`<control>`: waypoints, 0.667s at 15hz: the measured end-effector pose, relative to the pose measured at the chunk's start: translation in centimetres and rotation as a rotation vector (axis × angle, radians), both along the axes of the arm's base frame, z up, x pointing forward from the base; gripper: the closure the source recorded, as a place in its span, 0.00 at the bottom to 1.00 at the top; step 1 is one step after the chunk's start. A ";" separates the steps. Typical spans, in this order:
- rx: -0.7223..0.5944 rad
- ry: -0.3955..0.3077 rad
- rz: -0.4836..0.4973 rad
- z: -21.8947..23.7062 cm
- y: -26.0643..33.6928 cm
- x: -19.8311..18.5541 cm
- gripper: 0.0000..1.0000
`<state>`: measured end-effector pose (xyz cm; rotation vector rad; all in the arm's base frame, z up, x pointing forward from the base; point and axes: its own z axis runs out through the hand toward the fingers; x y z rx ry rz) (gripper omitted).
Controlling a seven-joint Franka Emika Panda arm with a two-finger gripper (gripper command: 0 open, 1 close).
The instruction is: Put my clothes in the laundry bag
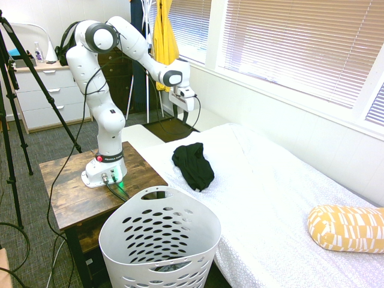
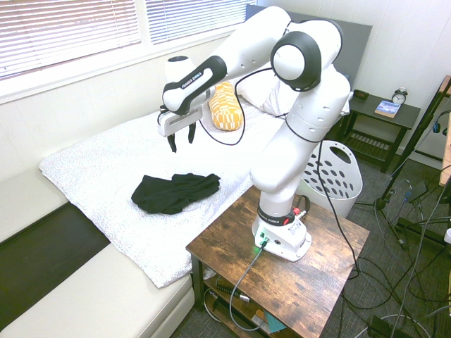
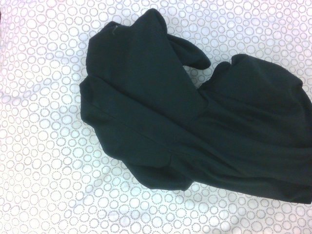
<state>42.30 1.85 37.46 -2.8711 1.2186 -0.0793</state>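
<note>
The clothes (image 1: 193, 165) are one crumpled black garment lying on the white bedspread (image 1: 270, 198), also seen at clothes (image 2: 175, 191) and filling the wrist view as clothes (image 3: 195, 126). My gripper (image 2: 182, 142) hangs in the air well above the garment, fingers pointing down and open, holding nothing; it shows as gripper (image 1: 185, 107) too. The laundry bag (image 1: 159, 243), a tall white holed basket, stands on the floor by the wooden table, seen also as laundry bag (image 2: 332, 177) behind the arm's base.
A yellow patterned pillow (image 1: 347, 228) lies on the bed toward its head. The arm stands on a wooden side table (image 2: 282, 267) beside the bed. A yellow garment (image 1: 164, 42) hangs by the window. A nightstand (image 2: 380, 116) stands past the basket.
</note>
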 end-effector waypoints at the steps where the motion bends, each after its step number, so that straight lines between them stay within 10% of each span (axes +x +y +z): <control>1: 0.002 0.000 -0.002 0.0 0.0 0.0 0.00; 10: -0.057 0.041 0.168 -5.5 -0.4 4.3 0.00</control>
